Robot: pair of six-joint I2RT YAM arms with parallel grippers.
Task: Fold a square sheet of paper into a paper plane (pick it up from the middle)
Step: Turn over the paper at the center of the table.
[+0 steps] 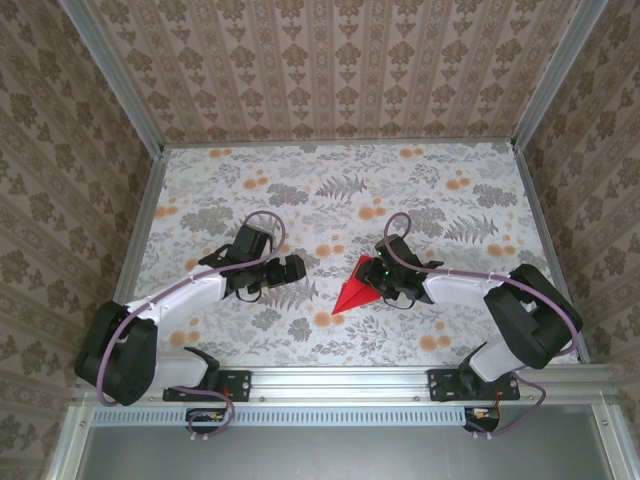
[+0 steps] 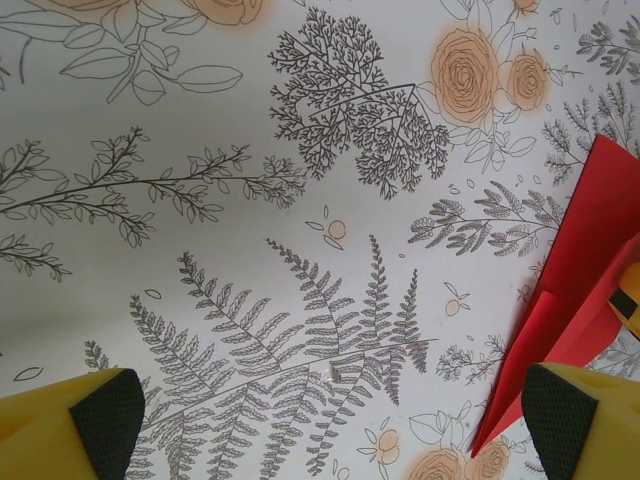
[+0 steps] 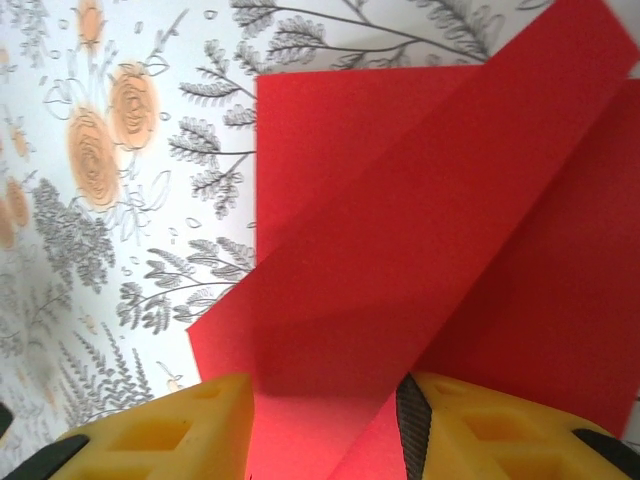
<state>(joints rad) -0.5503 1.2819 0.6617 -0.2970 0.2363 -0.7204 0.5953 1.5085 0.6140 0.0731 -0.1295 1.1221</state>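
The paper (image 1: 357,292) lies on the table (image 1: 450,200), a little toward 6 o'clock from the middle, with its narrow end between 7 and 8 o'clock. The left gripper (image 1: 296,268) stands at 9 o'clock of the paper, near it but apart. Seen from the left wrist, the paper (image 2: 575,300) is at 3 o'clock. The right gripper (image 1: 381,285) is at 3 o'clock of the paper and touches it. There the paper (image 3: 420,230) reaches in between the fingers (image 3: 200,430).
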